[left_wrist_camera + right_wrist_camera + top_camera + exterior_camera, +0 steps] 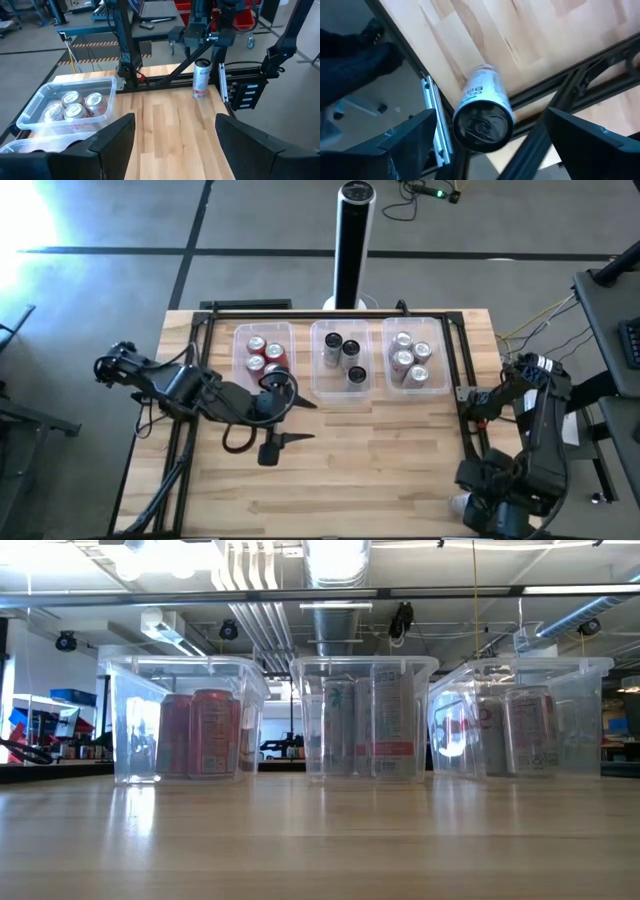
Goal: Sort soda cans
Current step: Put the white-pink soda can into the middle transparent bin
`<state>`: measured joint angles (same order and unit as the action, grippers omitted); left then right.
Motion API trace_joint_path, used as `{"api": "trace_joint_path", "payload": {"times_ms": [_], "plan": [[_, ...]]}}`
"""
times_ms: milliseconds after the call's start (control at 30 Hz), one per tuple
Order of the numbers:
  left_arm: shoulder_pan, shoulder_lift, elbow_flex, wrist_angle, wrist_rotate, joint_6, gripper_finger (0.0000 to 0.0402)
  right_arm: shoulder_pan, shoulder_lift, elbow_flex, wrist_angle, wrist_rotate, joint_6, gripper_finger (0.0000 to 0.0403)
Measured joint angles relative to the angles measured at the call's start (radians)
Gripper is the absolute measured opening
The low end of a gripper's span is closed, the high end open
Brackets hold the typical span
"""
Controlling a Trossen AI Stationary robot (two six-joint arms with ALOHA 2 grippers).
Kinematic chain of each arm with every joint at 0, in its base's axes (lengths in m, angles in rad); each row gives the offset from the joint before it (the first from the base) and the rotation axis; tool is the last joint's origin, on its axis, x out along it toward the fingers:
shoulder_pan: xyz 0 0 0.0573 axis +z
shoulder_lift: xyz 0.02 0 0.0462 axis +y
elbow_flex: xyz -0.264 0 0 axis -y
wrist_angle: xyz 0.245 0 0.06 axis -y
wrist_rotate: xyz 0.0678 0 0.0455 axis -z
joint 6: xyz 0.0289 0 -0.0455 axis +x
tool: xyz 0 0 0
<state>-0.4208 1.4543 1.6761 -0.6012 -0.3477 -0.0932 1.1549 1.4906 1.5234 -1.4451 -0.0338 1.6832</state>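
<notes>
Cans fill our three tubs [349, 392]; one last can [201, 78] stands at the desk's right edge, right gripper [485, 145] spread above it, left gripper [175, 142] released.

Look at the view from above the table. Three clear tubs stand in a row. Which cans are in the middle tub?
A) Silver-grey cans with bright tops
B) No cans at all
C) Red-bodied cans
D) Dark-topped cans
D: in the high view the middle tub holds three dark-topped cans, while the red cans fill the left tub and the silver-grey cans fill the right tub.
</notes>
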Motion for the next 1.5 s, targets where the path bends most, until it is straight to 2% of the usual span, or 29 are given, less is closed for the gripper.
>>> {"api": "trace_joint_path", "payload": {"times_ms": [500, 633, 867, 1100, 1267, 1400, 1500], "plan": [[0.004, 0.011, -0.026, 0.049, -0.001, -0.033, 0.0260, 0.033, 0.000, -0.146, 0.194, -0.003, 0.112, 0.0364], [0.004, 0.011, -0.026, 0.048, -0.001, -0.050, 0.0260, 0.057, 0.018, -0.196, 0.283, -0.050, 0.129, 0.0364], [0.000, 0.005, -0.026, 0.028, -0.001, -0.053, 0.0260, 0.064, 0.054, -0.237, 0.304, -0.052, 0.203, 0.0364], [-0.001, -0.004, -0.022, -0.023, -0.001, -0.056, 0.0260, 0.066, 0.096, -0.236, 0.306, -0.159, 0.082, 0.0363], [-0.001, -0.010, 0.001, -0.092, -0.001, -0.085, 0.0260, 0.056, 0.097, -0.236, 0.301, -0.164, 0.080, 0.0362], [-0.003, -0.012, 0.011, -0.133, -0.001, -0.085, 0.0260, 0.042, 0.092, -0.236, 0.296, -0.158, 0.094, 0.0333], [-0.008, -0.020, 0.011, -0.148, -0.001, -0.075, 0.0260, 0.018, 0.090, -0.235, 0.299, -0.169, 0.084, 0.0283]]}}
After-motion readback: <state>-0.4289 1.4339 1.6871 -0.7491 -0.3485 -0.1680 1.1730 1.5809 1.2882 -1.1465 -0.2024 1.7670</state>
